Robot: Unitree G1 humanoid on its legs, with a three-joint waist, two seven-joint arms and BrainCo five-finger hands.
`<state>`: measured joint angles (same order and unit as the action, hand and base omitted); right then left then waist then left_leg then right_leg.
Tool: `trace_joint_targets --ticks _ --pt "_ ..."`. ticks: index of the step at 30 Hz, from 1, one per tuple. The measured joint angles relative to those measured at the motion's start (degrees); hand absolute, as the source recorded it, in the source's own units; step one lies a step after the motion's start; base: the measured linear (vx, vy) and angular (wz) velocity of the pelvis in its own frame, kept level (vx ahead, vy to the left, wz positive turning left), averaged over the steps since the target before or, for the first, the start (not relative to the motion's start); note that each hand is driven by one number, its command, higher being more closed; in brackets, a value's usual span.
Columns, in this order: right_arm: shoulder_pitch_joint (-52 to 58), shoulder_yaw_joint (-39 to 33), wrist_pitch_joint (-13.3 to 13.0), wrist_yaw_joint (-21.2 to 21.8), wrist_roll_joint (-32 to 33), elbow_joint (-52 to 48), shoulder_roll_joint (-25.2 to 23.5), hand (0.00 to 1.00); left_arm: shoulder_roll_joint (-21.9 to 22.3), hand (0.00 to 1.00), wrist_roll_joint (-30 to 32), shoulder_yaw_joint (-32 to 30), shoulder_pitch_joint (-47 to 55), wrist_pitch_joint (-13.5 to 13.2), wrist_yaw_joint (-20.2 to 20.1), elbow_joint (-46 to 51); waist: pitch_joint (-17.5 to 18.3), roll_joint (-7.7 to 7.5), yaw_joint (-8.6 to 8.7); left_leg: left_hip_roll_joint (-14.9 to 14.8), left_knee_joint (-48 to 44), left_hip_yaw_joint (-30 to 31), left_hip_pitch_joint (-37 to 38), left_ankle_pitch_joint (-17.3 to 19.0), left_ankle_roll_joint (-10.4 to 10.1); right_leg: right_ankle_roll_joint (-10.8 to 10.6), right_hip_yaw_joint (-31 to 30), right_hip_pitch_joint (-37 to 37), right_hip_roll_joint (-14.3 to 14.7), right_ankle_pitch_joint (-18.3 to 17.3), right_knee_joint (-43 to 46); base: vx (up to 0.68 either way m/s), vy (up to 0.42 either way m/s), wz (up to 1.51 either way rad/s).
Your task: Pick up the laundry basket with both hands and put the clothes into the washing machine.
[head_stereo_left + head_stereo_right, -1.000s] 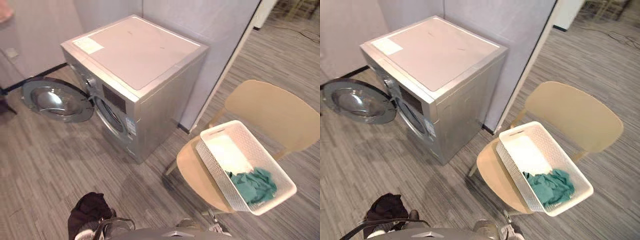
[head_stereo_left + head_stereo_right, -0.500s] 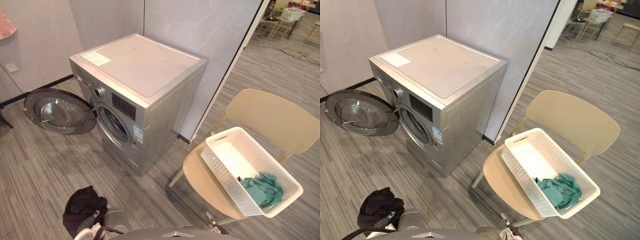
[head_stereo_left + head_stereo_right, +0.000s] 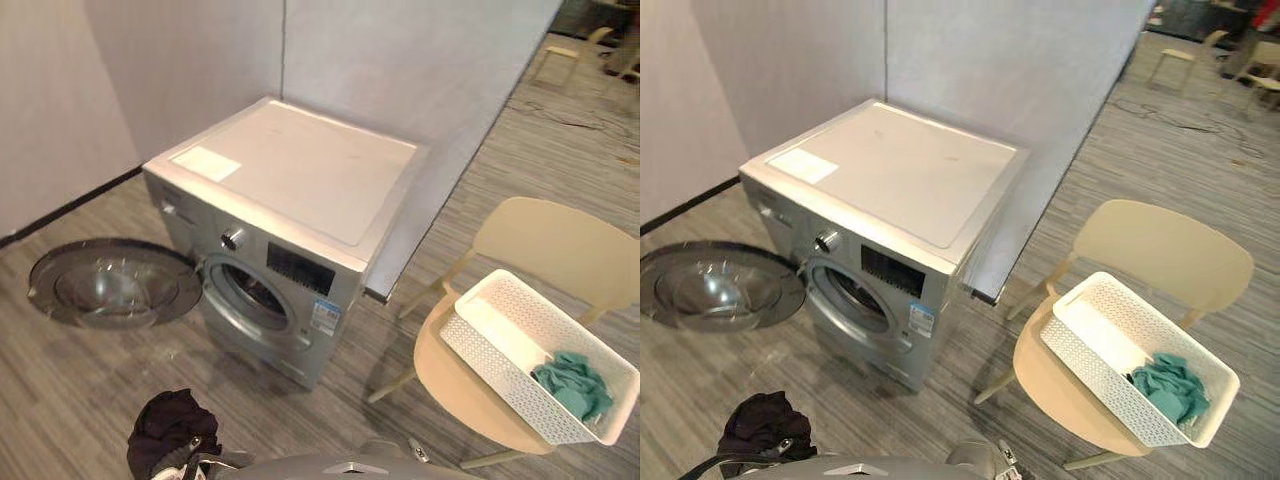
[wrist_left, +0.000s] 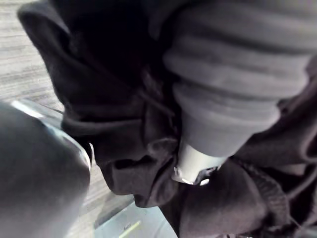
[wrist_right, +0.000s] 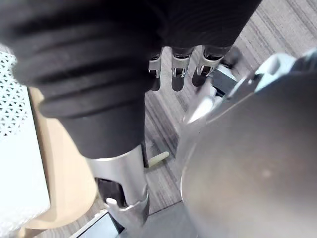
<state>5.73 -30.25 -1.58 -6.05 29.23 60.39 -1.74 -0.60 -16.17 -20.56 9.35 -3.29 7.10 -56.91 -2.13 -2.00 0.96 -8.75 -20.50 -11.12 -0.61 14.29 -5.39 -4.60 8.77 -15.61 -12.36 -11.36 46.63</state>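
A white perforated laundry basket (image 3: pixel 495 375) rests on the seat of a beige chair (image 3: pixel 548 243) at the right. A teal cloth (image 3: pixel 575 386) lies bunched at the basket's near end. A silver washing machine (image 3: pixel 300 170) stands at the centre. Its round door (image 3: pixel 110 285) is swung fully open to the left, and the drum opening (image 3: pixel 250 297) is dark. My left hand (image 3: pixel 165 435) hangs low at the bottom left holding a dark cloth (image 4: pixel 233 74). My right hand (image 5: pixel 177 69) hangs beside the chair with relaxed fingers that hold nothing. The basket's corner (image 5: pixel 10 99) shows next to it.
A grey partition wall (image 3: pixel 400 70) stands behind the machine, its edge between machine and chair. More chairs (image 3: pixel 1185 60) stand far back at the right. Grey plank floor (image 3: pixel 70 380) lies open in front of the machine.
The camera has risen and turned, so the whole picture shifted and the machine's front now shows more squarely. Basket, chair and machine have not moved. Both hands still hang low.
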Motion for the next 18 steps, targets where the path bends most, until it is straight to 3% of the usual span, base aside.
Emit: trace_joint_targets --ticks 1,2,3,7,8,9,11,12,13,15,18 --pt "0.19 0.53 0.07 0.08 -0.01 -0.51 -0.08 0.0 0.27 1.0 0.0 -0.04 -0.36 -0.02 -0.09 -0.07 -0.04 -0.06 -0.04 -0.15 0.28 -0.96 0.46 0.47 -0.39 -0.08 2.98 0.09 1.06 0.06 -3.43 0.07 -0.123 -0.86" --pt "0.31 0.84 0.03 0.55 -0.1 -0.84 -0.34 0.0 0.97 1.0 0.08 -0.78 -1.08 -0.09 -0.3 -0.8 -0.2 -0.04 -0.56 -0.16 1.71 -3.17 1.96 0.89 -0.27 1.33 8.45 2.64 1.76 -2.0 -11.43 0.13 -0.15 -0.89" --pt "-0.13 0.6 -0.01 0.87 -0.42 -0.87 0.72 0.0 1.83 1.0 0.11 -0.85 -2.16 -0.04 -0.57 -2.33 -0.9 1.89 -0.78 -1.3 3.43 -3.81 2.88 0.44 -0.92 3.15 9.99 5.44 4.15 -1.62 -17.72 0.12 -0.117 -0.7" --pt "-0.18 -2.0 -0.61 0.92 -0.47 -0.87 1.56 0.0 4.38 1.0 2.41 -2.6 -3.82 0.51 -2.53 -2.18 -3.34 4.99 0.23 -2.18 6.06 -2.89 5.83 -2.63 -2.01 4.38 11.07 9.23 7.02 -1.38 -22.48 0.12 -0.071 0.01" --pt "-0.19 -1.9 -0.58 0.93 -0.48 -0.88 1.57 0.0 4.48 1.0 2.93 -3.36 -3.93 0.52 -2.51 -2.01 -3.62 4.91 0.08 -2.49 3.12 -2.75 5.22 -2.59 -2.02 4.19 11.01 10.08 7.03 -1.93 -22.75 0.09 -0.078 0.04" --pt "-0.04 -1.17 -0.54 0.94 -0.59 -0.91 1.63 0.0 4.76 1.0 3.0 -4.39 -3.91 0.61 -2.47 -0.62 -4.16 4.11 -0.42 -4.07 -9.48 -2.26 0.74 -2.68 -2.19 4.04 10.82 11.97 6.93 -2.63 -23.41 0.06 -0.07 -0.01" --pt "0.32 0.29 -0.65 0.85 -0.75 -1.03 2.47 0.0 5.52 1.0 2.91 -5.11 -2.76 0.59 -2.48 1.52 -4.03 5.13 -0.89 -6.34 -24.71 0.43 -5.54 -6.45 -4.08 4.16 10.73 14.52 7.08 -3.53 -23.26 0.08 -0.027 -0.1" --pt "0.39 0.89 -0.65 0.84 -0.75 -1.07 2.69 0.0 5.67 1.0 2.89 -5.06 -2.41 0.58 -2.49 1.97 -3.93 5.31 -0.96 -7.06 -28.1 0.8 -6.79 -7.71 -4.24 4.14 10.67 15.23 6.93 -3.73 -23.28 0.15 0.08 -0.19" --pt "0.33 1.34 -0.66 0.81 -1.04 -1.27 2.69 0.0 5.51 1.0 2.95 -4.53 -2.18 0.55 -2.5 2.6 -3.93 5.28 -0.9 -8.65 -32.87 -0.39 -8.67 -7.86 -2.93 4.06 10.21 16.29 6.64 -3.88 -23.54 0.16 0.133 -0.28" --pt "0.3 1.96 -0.7 0.55 -1.62 -1.74 2.73 0.0 5.3 1.0 2.97 -4.05 -2.01 0.2 -2.28 3.42 -3.97 5.21 -1.24 -10.15 -33.96 -2.44 -10.54 -6.04 -0.4 3.78 8.28 16.58 6.32 -3.8 -24.44 0.15 0.15 -0.44" --pt "-0.4 0.38 -0.68 0.47 -1.47 -0.82 2.66 0.0 3.75 1.0 2.92 -1.34 -1.85 -0.19 -1.87 2.42 -4.0 4.75 -1.12 -10.22 -20.82 -1.22 -9.8 -4.43 0.19 0.96 3.33 15.75 4.02 -2.03 -25.76 0.16 0.292 -0.62"
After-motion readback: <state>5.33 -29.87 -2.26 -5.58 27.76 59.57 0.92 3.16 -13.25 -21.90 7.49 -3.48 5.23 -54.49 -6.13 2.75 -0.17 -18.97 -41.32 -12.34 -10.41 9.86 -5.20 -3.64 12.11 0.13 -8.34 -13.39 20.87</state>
